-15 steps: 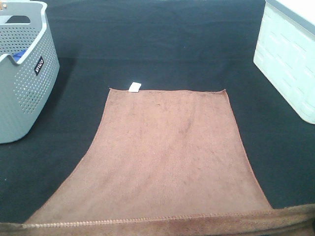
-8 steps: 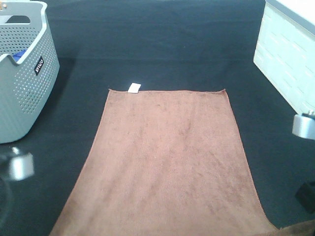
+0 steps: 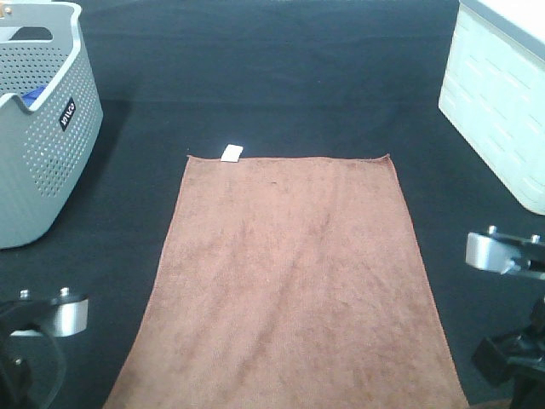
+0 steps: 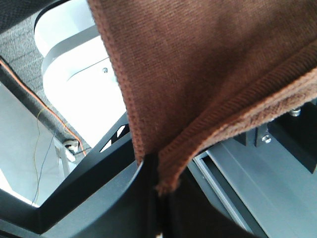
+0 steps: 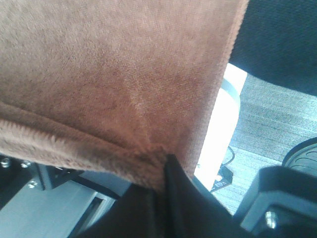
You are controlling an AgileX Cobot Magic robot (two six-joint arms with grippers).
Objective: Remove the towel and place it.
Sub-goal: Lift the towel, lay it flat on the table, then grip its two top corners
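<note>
The reddish-brown towel (image 3: 289, 273) lies spread flat on the black table, its small white tag (image 3: 232, 152) at the far left corner. Its near edge runs out of the exterior view at the bottom. In the left wrist view my left gripper (image 4: 157, 171) is shut on a near corner of the towel (image 4: 208, 64), which hangs off the table edge. My right gripper (image 5: 159, 166) is likewise shut on the other near corner of the towel (image 5: 114, 74). In the exterior view only parts of the left arm (image 3: 47, 315) and right arm (image 3: 507, 256) show at the lower corners.
A grey perforated basket (image 3: 43, 145) stands at the far left with a blue item (image 3: 32, 96) inside. A white bin (image 3: 502, 94) stands at the far right. The black table cloth (image 3: 281, 77) stretches behind the towel.
The towel's stitched near hem, stretched across the bottom of the view a second ago, has dropped out of sight. Both arms have come into view at the lower corners. The far edge has stayed put.
</note>
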